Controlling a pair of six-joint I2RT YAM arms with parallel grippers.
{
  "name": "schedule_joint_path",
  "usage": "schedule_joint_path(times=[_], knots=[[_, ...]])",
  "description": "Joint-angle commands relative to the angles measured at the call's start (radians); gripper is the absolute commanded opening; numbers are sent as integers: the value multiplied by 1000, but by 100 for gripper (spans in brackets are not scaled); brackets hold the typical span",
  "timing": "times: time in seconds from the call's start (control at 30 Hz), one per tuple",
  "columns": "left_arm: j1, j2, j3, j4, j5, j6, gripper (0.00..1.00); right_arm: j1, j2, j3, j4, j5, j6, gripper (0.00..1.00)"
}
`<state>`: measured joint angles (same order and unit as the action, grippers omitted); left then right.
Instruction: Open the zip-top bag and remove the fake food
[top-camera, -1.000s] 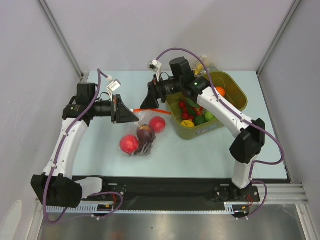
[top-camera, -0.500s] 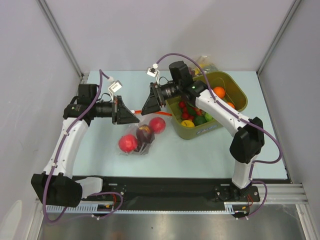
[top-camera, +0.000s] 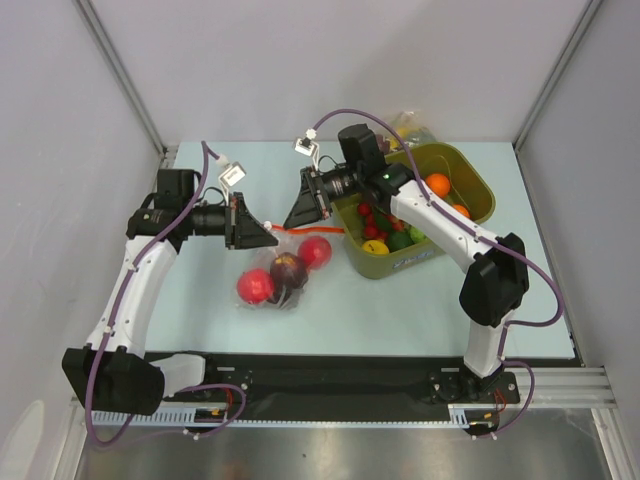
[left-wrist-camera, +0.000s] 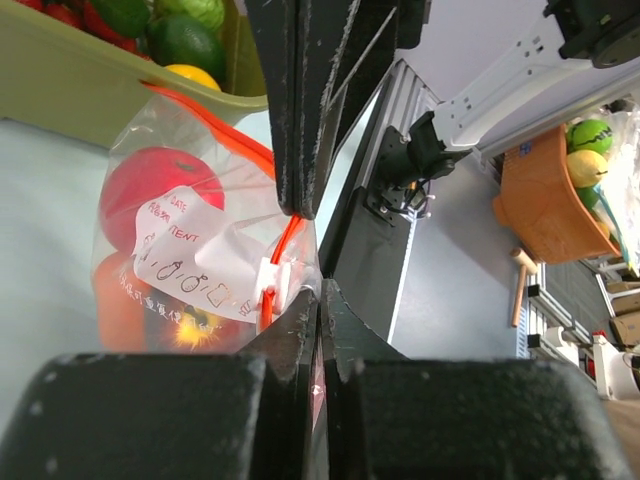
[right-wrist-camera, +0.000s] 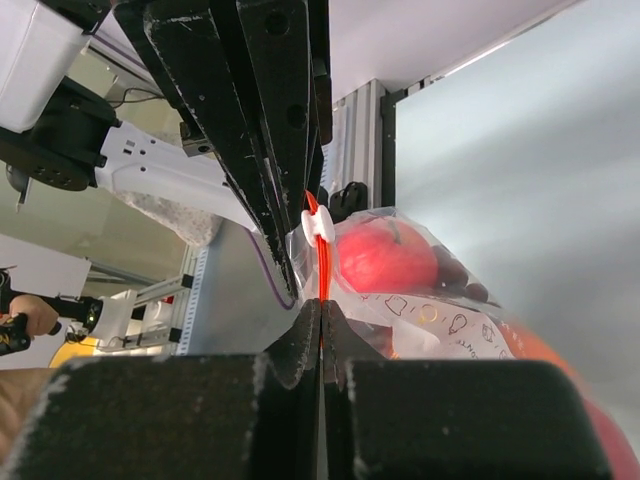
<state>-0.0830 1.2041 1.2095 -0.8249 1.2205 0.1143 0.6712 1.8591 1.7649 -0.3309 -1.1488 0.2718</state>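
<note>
1. Zip-top bag (top-camera: 285, 265) hung by its mouth between your two pincers. Its clear, crinkled body trailed from their tips down onto the table (top-camera: 400, 310), toward the arms' bases.
2. Through the plastic you could see a red apple (top-camera: 315, 249) just under the right pincer's tips and a maroon fruit (top-camera: 288, 268) touching it. A second red fruit (top-camera: 256, 287) lay farthest from both tips.
3. Its red-orange zip strip (left-wrist-camera: 215, 125) ran along the mouth and straight into the right pincer's jaws. A small white slider (right-wrist-camera: 318, 228) sat on the strip just ahead of the tips in each wrist view.
4. Your left pincer (top-camera: 272, 238) had its jaws pressed flat together on the mouth edge. Clear plastic was caught between them and no gap showed.
5. Your right pincer (top-camera: 292, 222) pointed at the left one, the tips close together. Its jaws were clamped tight on the strip from the opposite side.
6. Behind the right pincer's wrist stood an olive tub (top-camera: 478, 182). It held an orange (top-camera: 438, 184), a lime (top-camera: 400, 240), a lemon (top-camera: 376, 247) and strawberries (top-camera: 375, 218), none of them touching the bag.
</note>
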Motion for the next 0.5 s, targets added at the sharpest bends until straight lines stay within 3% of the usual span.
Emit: schedule_joint_path(times=[0.0, 0.1, 0.23, 0.37, 0.47], knots=[[-6, -38, -5, 39, -10, 27, 6, 5, -28, 4, 16, 1, -14, 0], [-6, -38, -18, 38, -24, 24, 9, 5, -32, 5, 0, 12, -32, 0], [-8, -44, -16, 40, -18, 25, 3, 11, -28, 7, -29, 15, -54, 2], [-6, -35, -7, 36, -3, 27, 1, 21, -20, 11, -49, 23, -74, 22], [-6, -32, -2, 36, -3, 28, 1, 22, -9, 13, -56, 23, -80, 28]])
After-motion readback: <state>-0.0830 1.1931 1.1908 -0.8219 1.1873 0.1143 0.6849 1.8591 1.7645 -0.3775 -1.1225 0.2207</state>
